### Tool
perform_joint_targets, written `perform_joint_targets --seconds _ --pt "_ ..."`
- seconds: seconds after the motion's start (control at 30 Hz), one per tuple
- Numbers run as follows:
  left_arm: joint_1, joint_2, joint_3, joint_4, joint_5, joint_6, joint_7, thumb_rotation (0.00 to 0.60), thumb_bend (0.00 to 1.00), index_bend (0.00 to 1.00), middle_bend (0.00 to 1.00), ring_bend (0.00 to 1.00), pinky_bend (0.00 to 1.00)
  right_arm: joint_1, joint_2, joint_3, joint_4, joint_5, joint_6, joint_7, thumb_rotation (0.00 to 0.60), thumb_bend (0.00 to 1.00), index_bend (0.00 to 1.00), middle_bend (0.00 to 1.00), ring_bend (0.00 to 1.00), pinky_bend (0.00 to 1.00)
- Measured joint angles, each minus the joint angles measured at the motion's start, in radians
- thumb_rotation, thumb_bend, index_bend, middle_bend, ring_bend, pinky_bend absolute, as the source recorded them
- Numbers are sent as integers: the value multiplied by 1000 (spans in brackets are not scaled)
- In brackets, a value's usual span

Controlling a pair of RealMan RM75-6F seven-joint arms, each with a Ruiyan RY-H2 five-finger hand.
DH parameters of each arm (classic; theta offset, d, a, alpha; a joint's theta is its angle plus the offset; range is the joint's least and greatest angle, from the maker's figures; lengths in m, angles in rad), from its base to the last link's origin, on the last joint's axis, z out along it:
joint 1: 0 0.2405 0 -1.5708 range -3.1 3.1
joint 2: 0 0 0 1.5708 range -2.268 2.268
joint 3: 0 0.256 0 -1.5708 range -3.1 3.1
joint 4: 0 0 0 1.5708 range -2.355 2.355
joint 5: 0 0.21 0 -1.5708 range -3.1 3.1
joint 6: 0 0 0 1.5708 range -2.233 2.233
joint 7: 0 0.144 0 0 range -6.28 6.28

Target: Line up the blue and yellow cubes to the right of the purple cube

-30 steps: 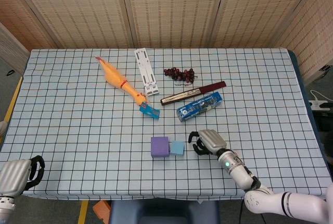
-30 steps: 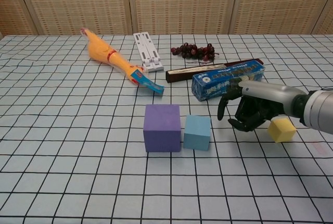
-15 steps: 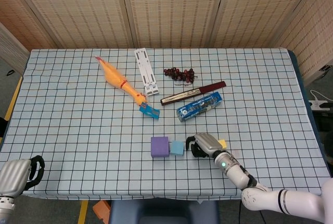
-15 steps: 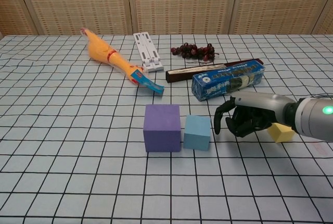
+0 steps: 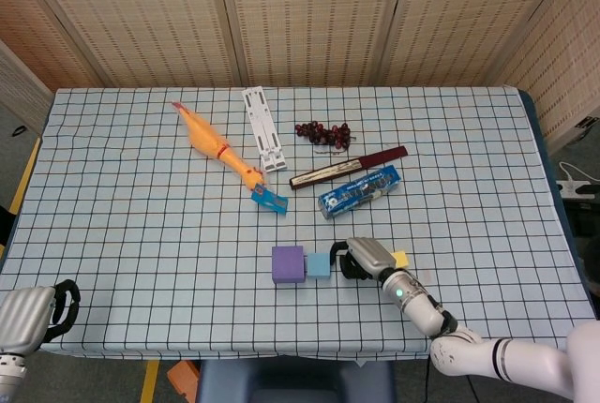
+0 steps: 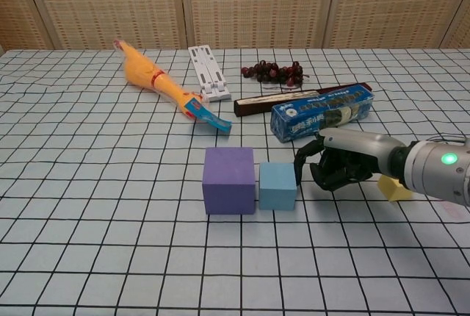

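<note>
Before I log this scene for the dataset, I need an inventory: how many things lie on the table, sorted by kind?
Cubes: 3 (purple cube, blue cube, yellow cube)
Rubber chicken: 1
White folding stand: 1
Bunch of grapes: 1
Blue box: 1
Dark flat case: 1
Total: 8

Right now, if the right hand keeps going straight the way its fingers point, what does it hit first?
Most likely the blue cube. The right hand points left across the table with its fingertips right at the cube's right face; whether they touch it already is unclear. The purple cube sits just beyond.
</note>
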State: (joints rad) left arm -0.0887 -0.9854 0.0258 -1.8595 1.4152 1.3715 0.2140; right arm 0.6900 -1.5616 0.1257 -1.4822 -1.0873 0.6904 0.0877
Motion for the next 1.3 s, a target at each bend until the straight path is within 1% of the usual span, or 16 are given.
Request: perform_joint_targets --seconds 0.3,1.13,1.2,1.3 --pt "0 1 0 0 -1 -1 -4 600 473 566 787 769 987 -5 -24 1 51 -71 -14 81 600 749 467 932 898 1000" --pt "2 4 0 0 4 2 -17 600 474 566 787 769 988 4 -68 4 114 -125 -30 164 600 746 453 932 898 1000" --pt "1 4 0 1 4 1 -19 600 473 566 787 769 988 4 -66 2 113 -132 -27 165 600 687 436 932 898 1000" --pt "1 5 0 2 5 1 -20 600 474 566 787 769 987 -2 -55 -2 104 -154 -5 163 600 549 418 933 898 1000"
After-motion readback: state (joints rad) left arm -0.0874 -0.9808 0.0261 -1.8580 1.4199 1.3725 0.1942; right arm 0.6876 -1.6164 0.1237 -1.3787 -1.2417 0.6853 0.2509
